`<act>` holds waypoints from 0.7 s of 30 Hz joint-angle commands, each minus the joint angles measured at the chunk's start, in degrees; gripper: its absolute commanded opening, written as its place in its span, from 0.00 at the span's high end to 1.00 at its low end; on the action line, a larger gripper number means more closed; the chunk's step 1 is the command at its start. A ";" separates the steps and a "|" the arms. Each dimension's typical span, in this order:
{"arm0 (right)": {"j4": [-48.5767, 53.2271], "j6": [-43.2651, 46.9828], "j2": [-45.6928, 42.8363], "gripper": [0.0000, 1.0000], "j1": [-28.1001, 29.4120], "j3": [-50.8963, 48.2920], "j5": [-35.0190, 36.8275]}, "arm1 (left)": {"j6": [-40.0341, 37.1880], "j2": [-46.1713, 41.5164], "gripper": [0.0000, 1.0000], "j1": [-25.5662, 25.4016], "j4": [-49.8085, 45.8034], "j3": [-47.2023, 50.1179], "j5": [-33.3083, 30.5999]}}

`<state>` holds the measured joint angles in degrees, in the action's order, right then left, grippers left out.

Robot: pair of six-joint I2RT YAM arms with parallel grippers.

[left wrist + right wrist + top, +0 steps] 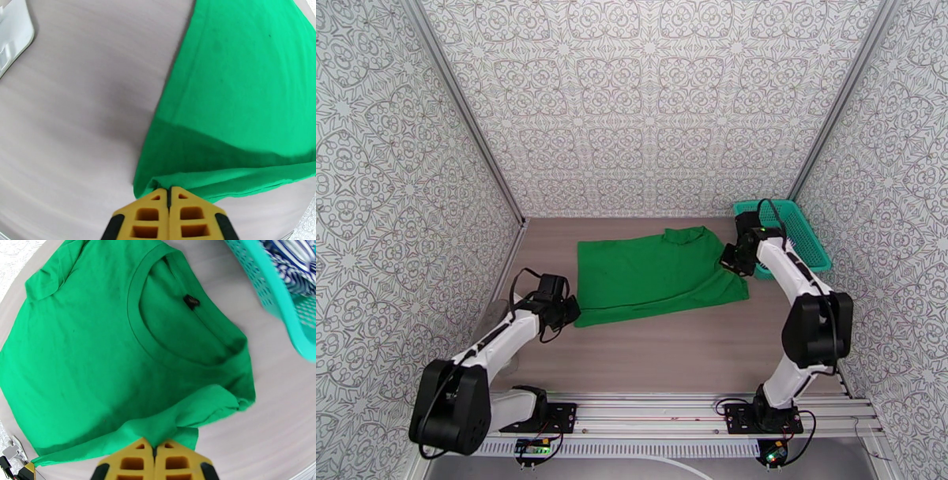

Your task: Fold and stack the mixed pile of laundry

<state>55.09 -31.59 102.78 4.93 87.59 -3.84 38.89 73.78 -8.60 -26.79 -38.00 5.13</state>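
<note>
My left claw [169,194] is clamped on the near left corner of the green shirt [656,272], which lies flat on the table [671,351]. My right claw [155,446] pinches its right edge near the collar. Beyond, the striped shirt [292,263] sits in the basket [272,295].

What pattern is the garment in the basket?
The garment has thin purple-and-white stripes; right wrist view shows it best.

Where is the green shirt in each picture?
Top external: the green shirt lies spread mid-table.
Left wrist: it covers the right side, corner pinched in the left hand.
Right wrist: it spreads over left and middle, edge pinched in the right hand.
Shared landmark: the teal basket, right of the shirt in top and right wrist views.
</note>
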 commanded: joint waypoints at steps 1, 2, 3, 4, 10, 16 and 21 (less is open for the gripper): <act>-2.35 1.41 3.99 1.00 0.34 3.30 -0.14 | -1.28 1.63 1.00 1.35 2.98 -1.81 0.68; -2.75 1.74 5.15 1.00 0.34 3.78 -0.27 | -1.36 2.09 1.00 1.60 3.05 -1.96 0.56; -3.11 1.97 6.36 1.00 0.32 4.51 -0.21 | -1.41 2.62 1.00 1.78 3.24 -2.22 0.47; -3.70 2.21 7.48 1.00 0.25 4.90 -0.27 | -1.37 3.33 1.00 2.01 3.58 -2.34 0.46; -6.22 3.92 12.79 0.88 0.08 6.22 0.16 | -1.78 6.08 0.67 3.32 3.47 -4.04 -0.06; -5.46 6.20 12.06 0.53 -0.25 5.86 3.57 | -4.64 1.39 0.33 5.71 -2.91 -6.93 -4.60; -5.27 6.85 5.28 0.49 -0.10 2.88 3.73 | -9.36 -3.34 0.42 3.39 -10.04 -11.37 -6.86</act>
<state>49.78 -25.85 114.21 4.89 91.55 -1.52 33.45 73.06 -3.60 -31.18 -46.06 0.49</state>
